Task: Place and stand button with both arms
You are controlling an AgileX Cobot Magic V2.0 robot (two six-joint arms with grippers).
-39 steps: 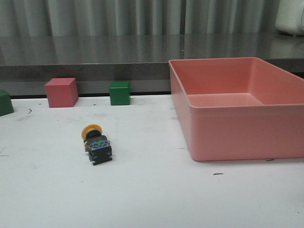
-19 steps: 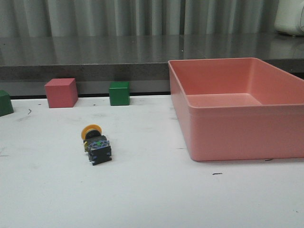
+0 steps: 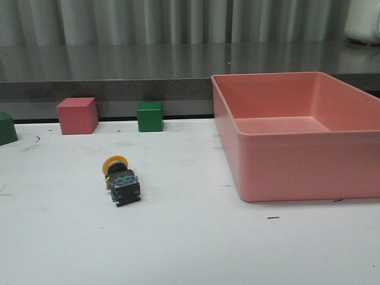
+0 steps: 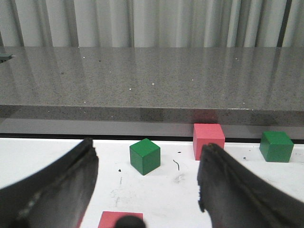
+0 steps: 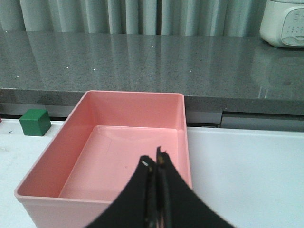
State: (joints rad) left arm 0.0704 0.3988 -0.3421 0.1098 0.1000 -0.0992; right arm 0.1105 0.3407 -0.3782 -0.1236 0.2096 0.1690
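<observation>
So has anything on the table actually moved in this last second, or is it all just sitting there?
Nothing visibly changed. The button lies on its side in the same spot on the table, and the pink cube, the green cube and the pink bin sit where they were. Neither arm has entered the front view.

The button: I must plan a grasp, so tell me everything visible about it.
The button lies tipped on its side on the white table, not standing. Its yellow mushroom cap points away from the camera; the black blocky base, with a small green spot, faces the viewer. It sits left of the pink bin, apart from it, and nothing grips it.
</observation>
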